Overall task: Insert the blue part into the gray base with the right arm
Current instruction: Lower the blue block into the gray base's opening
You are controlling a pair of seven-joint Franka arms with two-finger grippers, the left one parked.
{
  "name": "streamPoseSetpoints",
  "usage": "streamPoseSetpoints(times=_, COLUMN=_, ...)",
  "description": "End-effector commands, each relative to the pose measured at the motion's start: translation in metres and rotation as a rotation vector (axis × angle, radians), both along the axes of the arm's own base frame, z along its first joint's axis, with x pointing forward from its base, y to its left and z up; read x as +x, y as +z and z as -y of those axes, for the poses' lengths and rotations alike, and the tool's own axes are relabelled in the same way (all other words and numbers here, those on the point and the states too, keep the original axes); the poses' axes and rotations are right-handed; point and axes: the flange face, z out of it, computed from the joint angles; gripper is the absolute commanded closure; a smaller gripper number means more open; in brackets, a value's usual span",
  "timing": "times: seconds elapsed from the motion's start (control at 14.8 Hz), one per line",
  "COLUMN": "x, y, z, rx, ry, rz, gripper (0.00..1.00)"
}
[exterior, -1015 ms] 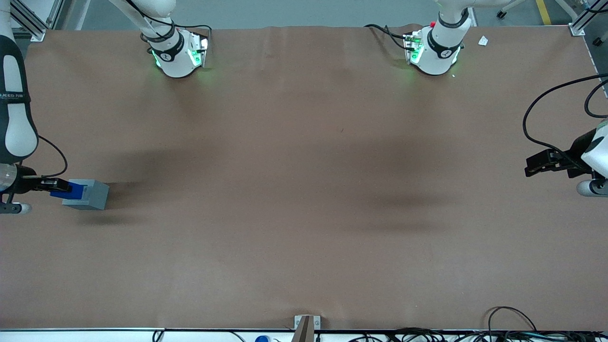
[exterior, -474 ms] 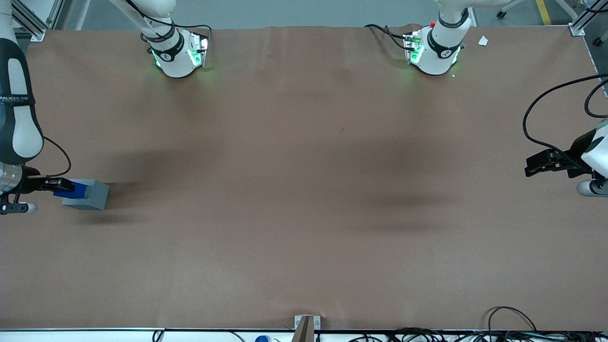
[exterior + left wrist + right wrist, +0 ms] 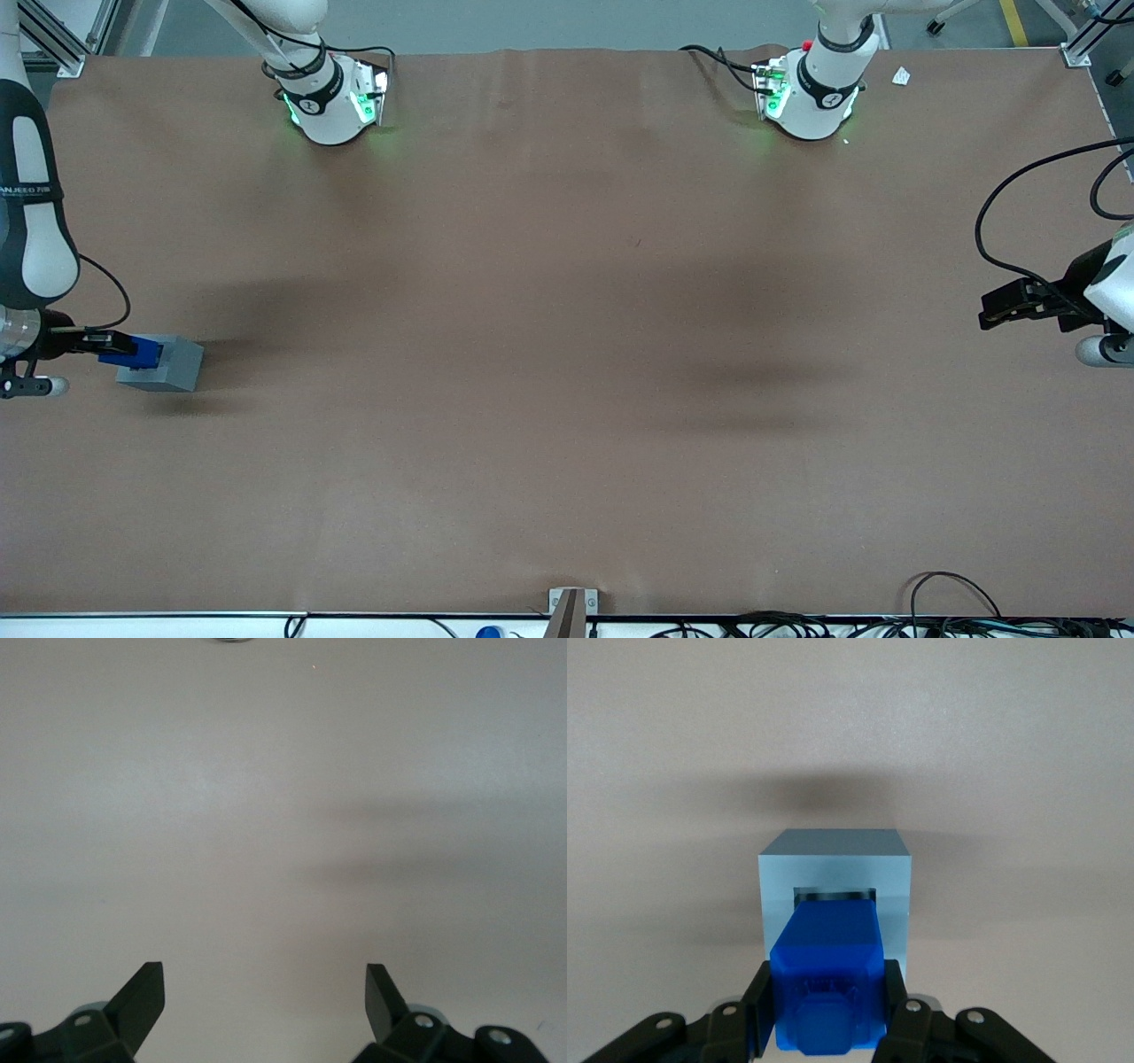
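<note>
The gray base [image 3: 166, 364] stands on the brown table at the working arm's end. Its square recess shows in the right wrist view [image 3: 833, 893]. The right arm [image 3: 31, 221] reaches down over it. The right arm's gripper [image 3: 120, 347] is shut on the blue part [image 3: 135, 352], one black finger [image 3: 757, 1005] pressed on each side. The blue part [image 3: 828, 979] hangs directly above the gray base, its lower end at the mouth of the recess. I cannot tell whether it touches the base.
The two arm pedestals [image 3: 332, 102] [image 3: 811, 93] with green lights stand at the table edge farthest from the front camera. Cables [image 3: 957, 611] lie along the nearest edge. A black cable [image 3: 1019, 213] loops at the parked arm's end.
The right arm and gripper shifted slightly with the blue part still held, bringing it lower onto the gray base. The base has not moved.
</note>
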Motion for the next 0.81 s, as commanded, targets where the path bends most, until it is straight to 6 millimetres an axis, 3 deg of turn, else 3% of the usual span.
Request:
streamPoseSetpoints(times=0.0, x=-0.0048, y=-0.0024, z=0.0019, rx=-0.004, ry=0.014, rz=-0.001, gripper=1.00)
streamPoseSetpoints(times=0.74, x=0.0014, y=-0.0067, z=0.0003, rx=-0.002, ry=-0.025, rz=0.026, gripper=1.00)
